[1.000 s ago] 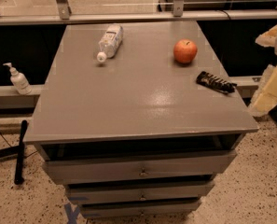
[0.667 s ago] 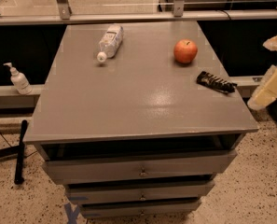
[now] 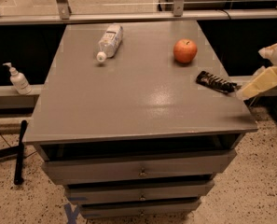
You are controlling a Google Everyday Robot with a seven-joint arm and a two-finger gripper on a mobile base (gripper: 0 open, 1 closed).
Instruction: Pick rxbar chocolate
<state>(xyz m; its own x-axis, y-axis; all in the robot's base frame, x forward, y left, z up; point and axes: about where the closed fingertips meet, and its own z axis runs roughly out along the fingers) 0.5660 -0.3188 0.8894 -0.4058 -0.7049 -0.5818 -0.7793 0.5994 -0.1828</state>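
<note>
The rxbar chocolate (image 3: 216,82), a flat black bar with pale lettering, lies near the right edge of the grey table (image 3: 128,101). A red apple (image 3: 185,51) sits just behind it. My gripper (image 3: 252,88), pale yellow, comes in from the right edge of the view. It is just right of the bar, at the table's right edge, with its tip close to the bar's right end. It holds nothing that I can see.
A clear plastic bottle with a white cap (image 3: 109,41) lies on its side at the back left of the table. A pump dispenser bottle (image 3: 17,80) stands on a ledge to the left. Drawers (image 3: 140,171) are below the tabletop. A black pole (image 3: 19,150) leans on the floor at left.
My gripper has shifted slightly left, closer to the bar. The bar, apple and bottle have not moved.
</note>
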